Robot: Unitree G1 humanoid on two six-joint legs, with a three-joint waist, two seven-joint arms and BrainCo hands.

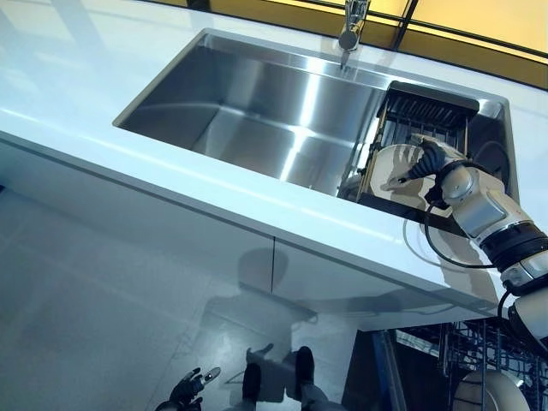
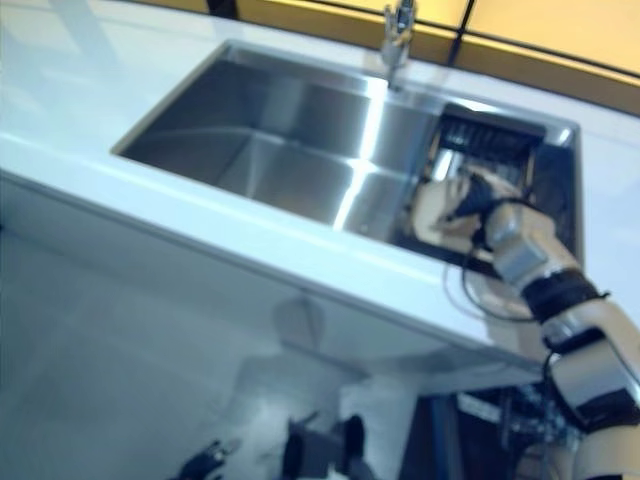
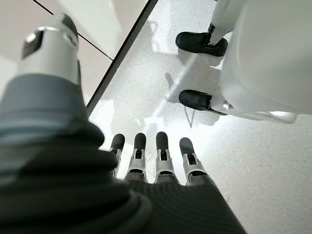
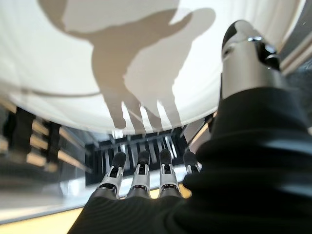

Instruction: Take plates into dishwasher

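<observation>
Our white surface (image 1: pixel 103 120) carries a wide steel sink (image 1: pixel 257 103) under a faucet (image 1: pixel 351 26). At the sink's right end stands a dark dish rack (image 1: pixel 428 110), and a white plate (image 1: pixel 396 175) lies inside it. Our right hand (image 1: pixel 425 160) reaches to that plate, fingers straight and relaxed beside its face, thumb apart. Below the surface's right end, the dishwasher rack (image 1: pixel 479 342) already holds another plate (image 1: pixel 490 394). Our left hand (image 3: pixel 156 161) hangs low over the floor (image 3: pixel 253 161), fingers extended, holding nothing.
</observation>
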